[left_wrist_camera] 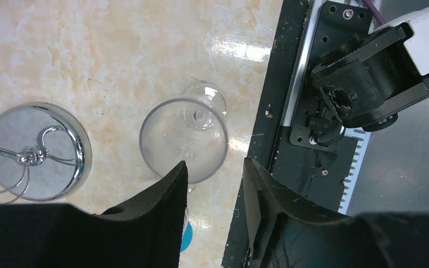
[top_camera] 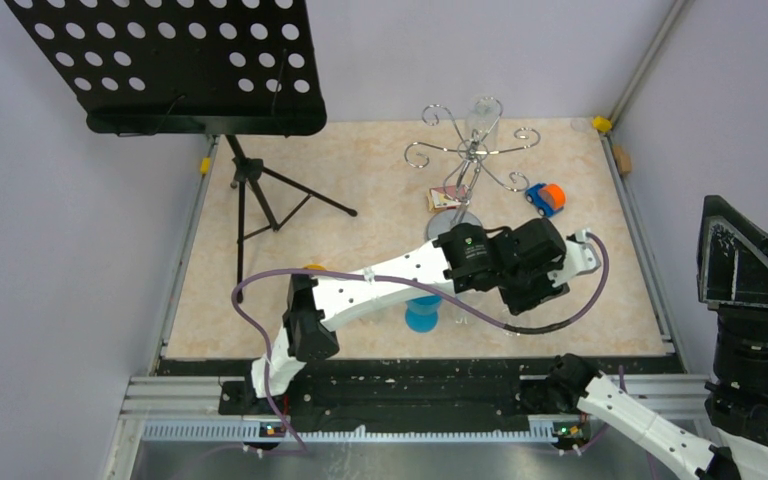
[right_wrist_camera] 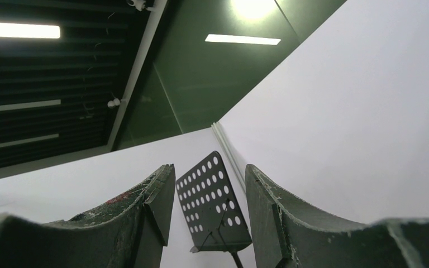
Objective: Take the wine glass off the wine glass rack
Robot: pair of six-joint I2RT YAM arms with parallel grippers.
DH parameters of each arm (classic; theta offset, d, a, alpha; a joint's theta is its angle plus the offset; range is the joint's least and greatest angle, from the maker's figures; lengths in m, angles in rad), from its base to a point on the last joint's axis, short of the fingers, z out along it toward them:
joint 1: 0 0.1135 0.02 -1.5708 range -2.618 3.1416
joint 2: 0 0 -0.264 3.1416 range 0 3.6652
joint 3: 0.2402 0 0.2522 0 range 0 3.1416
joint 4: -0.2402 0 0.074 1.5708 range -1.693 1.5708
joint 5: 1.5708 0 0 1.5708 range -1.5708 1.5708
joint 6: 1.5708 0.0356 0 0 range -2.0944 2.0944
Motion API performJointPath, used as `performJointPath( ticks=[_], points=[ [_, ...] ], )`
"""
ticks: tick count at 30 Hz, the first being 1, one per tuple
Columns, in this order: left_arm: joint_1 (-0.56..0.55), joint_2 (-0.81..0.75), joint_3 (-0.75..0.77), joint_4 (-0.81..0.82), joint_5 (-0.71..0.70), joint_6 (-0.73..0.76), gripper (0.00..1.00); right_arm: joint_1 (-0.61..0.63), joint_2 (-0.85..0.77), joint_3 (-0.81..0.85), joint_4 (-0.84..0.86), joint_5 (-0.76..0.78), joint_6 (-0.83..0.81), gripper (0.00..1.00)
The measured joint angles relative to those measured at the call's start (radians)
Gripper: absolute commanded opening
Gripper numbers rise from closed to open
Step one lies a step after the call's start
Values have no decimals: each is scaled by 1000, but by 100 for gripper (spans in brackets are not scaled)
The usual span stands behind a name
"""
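Observation:
The chrome wine glass rack stands at the back of the table, and a clear glass seems to hang on its far side. In the left wrist view its round disc base is at the left. A clear wine glass stands upright on the table near the front edge, seen from above. My left gripper is open above it. One fingertip overlaps the glass rim, and the gap between the fingers is empty. In the top view the left gripper hangs under its wrist. My right gripper is open, empty and points upward off the table.
A black perforated music stand on a tripod fills the back left. A blue and orange toy car and a small pink box lie by the rack. A blue object sits under the left arm. The black front rail is close to the glass.

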Motion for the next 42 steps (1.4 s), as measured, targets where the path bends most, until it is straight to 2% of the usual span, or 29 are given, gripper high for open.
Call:
performJointPath(
  ticks=[5,15,18,20,22,24,29,36,39,42],
  points=[
    [4,-10,0,37,19,-24,51,0,0,0,-6,9,0,51],
    [31,-115,-2,123,71,-72,54,0,0,2,-31,43,0,51],
    [47,-146,-8,132,72,-87,61,0,18,36,-106,90,1,51],
    [61,-176,-30,143,70,-100,70,0,53,92,-177,125,1,51],
    [83,-224,-78,161,62,-111,80,0,125,192,-272,167,0,51],
    [106,-272,-122,174,51,-124,83,0,204,286,-358,191,-6,55],
    [177,-408,-208,208,6,-149,86,0,481,541,-573,239,-50,59],
    [284,-581,-299,265,-64,-188,86,-5,897,821,-822,266,-123,58],
    [344,-639,-340,278,-82,-215,86,-83,1042,897,-923,168,-113,54],
    [413,-688,-398,282,-84,-251,86,-270,1128,917,-971,-21,-56,53]
  ],
)
